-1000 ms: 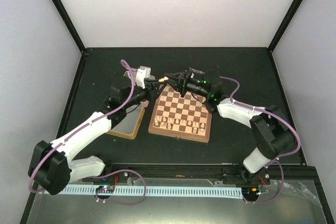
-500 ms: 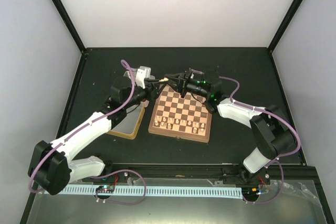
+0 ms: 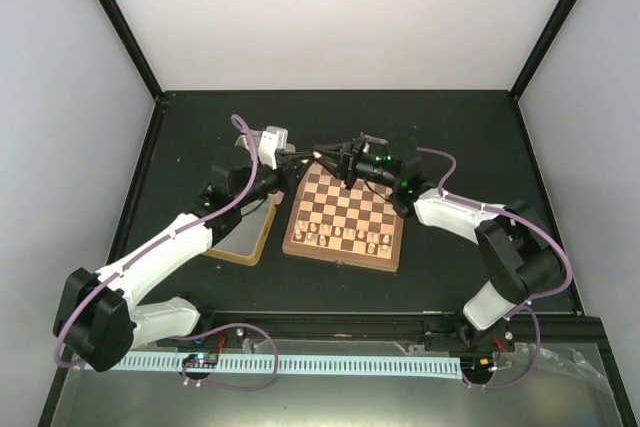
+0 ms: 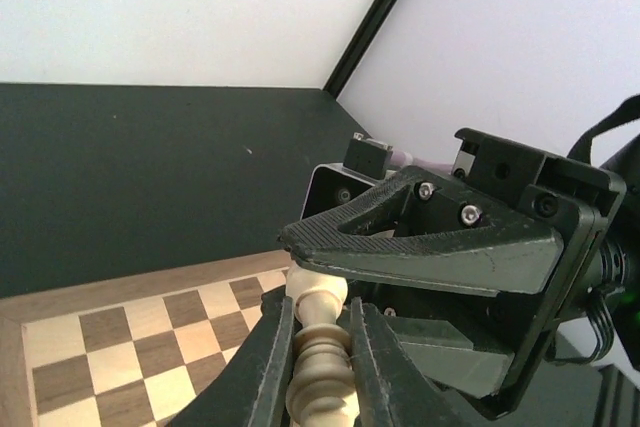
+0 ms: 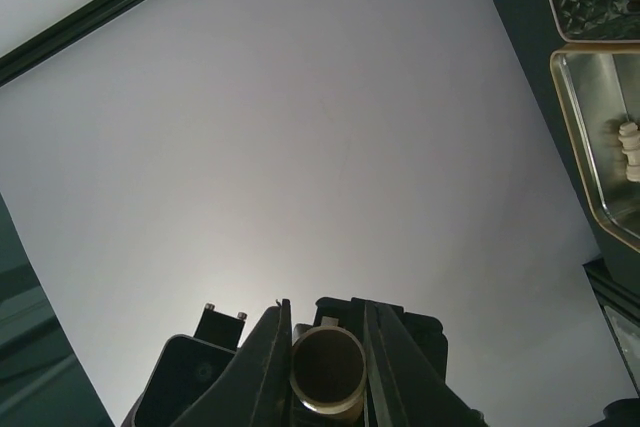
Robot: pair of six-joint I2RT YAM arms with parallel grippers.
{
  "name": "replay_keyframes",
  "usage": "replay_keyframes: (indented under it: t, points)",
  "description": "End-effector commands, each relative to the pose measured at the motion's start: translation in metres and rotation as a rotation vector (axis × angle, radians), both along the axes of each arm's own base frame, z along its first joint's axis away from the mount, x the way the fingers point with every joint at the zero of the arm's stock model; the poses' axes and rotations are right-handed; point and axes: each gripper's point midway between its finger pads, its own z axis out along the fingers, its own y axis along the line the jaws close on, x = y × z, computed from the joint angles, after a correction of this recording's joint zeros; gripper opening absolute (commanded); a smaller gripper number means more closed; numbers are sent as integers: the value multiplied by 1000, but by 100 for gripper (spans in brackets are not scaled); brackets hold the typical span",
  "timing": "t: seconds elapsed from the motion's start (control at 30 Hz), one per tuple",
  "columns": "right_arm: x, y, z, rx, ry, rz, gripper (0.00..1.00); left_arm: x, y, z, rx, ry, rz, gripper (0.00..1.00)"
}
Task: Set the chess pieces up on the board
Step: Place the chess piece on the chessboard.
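**Top view.** The left gripper (image 3: 303,158) and the right gripper (image 3: 332,157) meet tip to tip above the far edge of the board (image 3: 350,203), toward its far left corner. The cream piece (image 3: 317,154) spans the gap between them, clear of the board. It lies roughly level, with its long axis running along that far edge. Compared with a second ago both arms sit almost where they were, but the left jaws have drawn in onto the piece. Other chess pieces (image 3: 350,238) stand on the board's near rows. A tin tray (image 3: 243,234) lies just left of the board.

**Left wrist.** Both fingers (image 4: 272,372) clamp the turned stem from either side. The piece runs lengthwise between them and away from the camera. Its far end is tucked under the right gripper's black finger, above the board's far squares.

**Right wrist.** The right fingers (image 5: 268,367) pinch the piece at its round base. The base is seen end-on, with a dark underside and a tan rim facing the camera, so the piece points straight away from this wrist. The board is out of this view.
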Motion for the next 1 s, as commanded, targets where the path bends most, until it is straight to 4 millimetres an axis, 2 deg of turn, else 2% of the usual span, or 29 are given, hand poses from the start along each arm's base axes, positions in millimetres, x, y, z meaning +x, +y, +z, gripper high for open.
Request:
replay_keyframes:
  t: [0.0, 0.07, 0.13, 0.2, 0.3, 0.4, 0.47, 0.6, 0.73, 0.83, 0.97]
  points:
    - [-4, -1, 0, -18, -34, 20, 15, -1, 1, 15, 4, -26, -1, 8]
    - [-4, -4, -10, -70, -47, 20, 38, -3, 1, 9, 40, 13, -7, 8]
    - [-3, -13, -19, -143, -81, 5, 52, -9, 1, -3, 109, 79, -34, 10]
    - [2, -29, -27, -231, -124, -40, 62, -21, 4, -26, 204, 188, -72, 11]
    - [8, -62, -46, -427, -165, -104, 73, -40, 8, -50, 331, 317, -131, 13]
    - [15, -104, -59, -645, -227, -209, 75, -60, 11, -74, 447, 451, -179, 14]
    - [18, -131, -58, -767, -285, -268, 75, -74, 5, -86, 511, 514, -230, 14]
    - [18, -183, -58, -1009, -331, -367, 75, -97, -10, -100, 658, 547, -320, 13]
    - [9, -228, -62, -1167, -294, -477, 75, -113, -25, -122, 826, 559, -397, 13]
    - [0, -251, -69, -1210, -257, -537, 75, -117, -37, -135, 923, 537, -432, 13]
    - [-7, -267, -75, -1222, -227, -579, 75, -116, -52, -158, 1011, 529, -463, 15]
